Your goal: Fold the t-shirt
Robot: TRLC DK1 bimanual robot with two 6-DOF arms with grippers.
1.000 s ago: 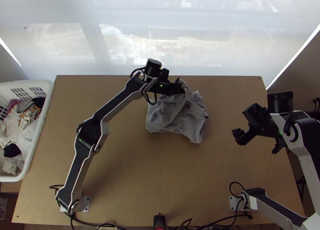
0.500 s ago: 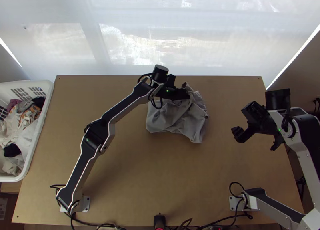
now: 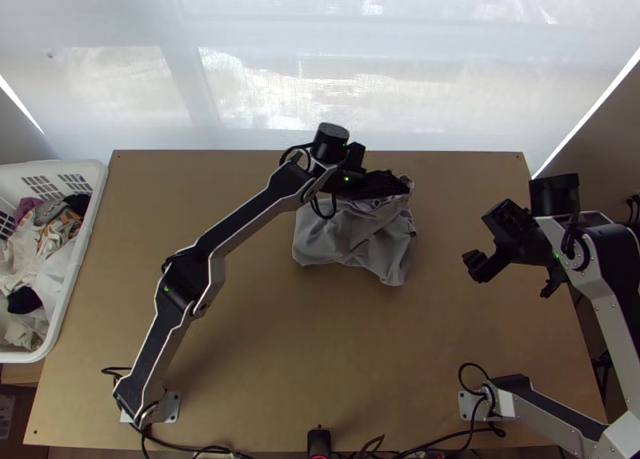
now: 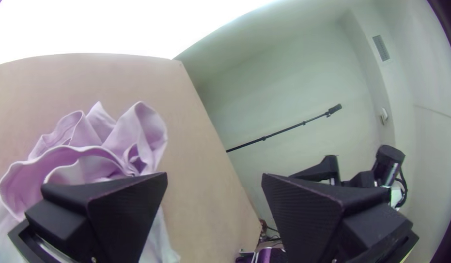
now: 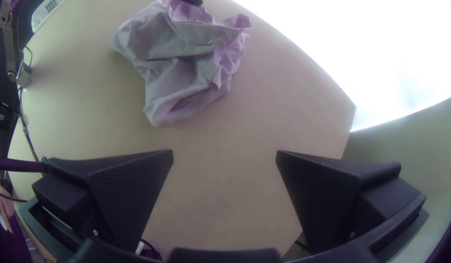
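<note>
You had the left gripper (image 4: 215,175) spread wide at the bunched t-shirt (image 3: 352,239), near the far edge of the table (image 3: 240,363), probably to let go of the shirt, and the right gripper (image 5: 224,153) open towards the right edge, leaving it room.

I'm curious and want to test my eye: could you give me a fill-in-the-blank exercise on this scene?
1. The t-shirt lies ____ on the table, not spread flat.
2. The tool at the t-shirt belongs to the ____ arm.
3. The right tool has its two fingers ____, not shut.
4. The basket at the top view's left edge is ____ in colour.

Missing words: bunched; left; open; white.
</note>
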